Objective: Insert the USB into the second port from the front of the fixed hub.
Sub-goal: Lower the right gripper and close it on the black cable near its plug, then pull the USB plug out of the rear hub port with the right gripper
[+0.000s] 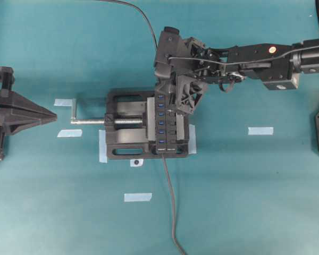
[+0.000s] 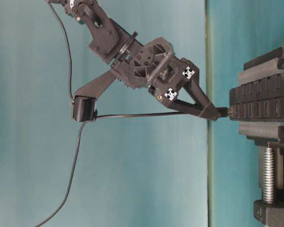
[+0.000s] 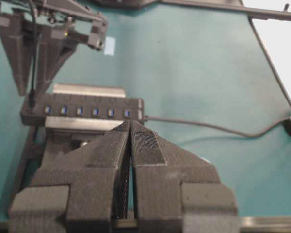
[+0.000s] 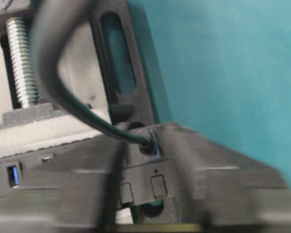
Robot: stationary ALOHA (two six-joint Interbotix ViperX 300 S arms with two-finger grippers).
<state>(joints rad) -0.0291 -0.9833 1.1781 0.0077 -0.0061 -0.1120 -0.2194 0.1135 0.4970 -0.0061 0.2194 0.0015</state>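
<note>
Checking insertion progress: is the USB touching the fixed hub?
Touching. The table-level view shows the USB, held by the right tool, meeting the fixed hub face without a gap.

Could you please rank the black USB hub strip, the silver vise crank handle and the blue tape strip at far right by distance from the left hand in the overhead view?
1. Silver vise crank handle, just right of the left hand.
2. Black USB hub strip, mid-table in the vise.
3. Blue tape strip, far right.

Vise screw (image 1: 109, 121) is showing bright threaded metal; fixed hub (image 1: 165, 123) is looking like matt black plastic; counter (image 1: 244, 202) is appearing matt teal; left claw (image 3: 131, 145) pads are showing ribbing.
</note>
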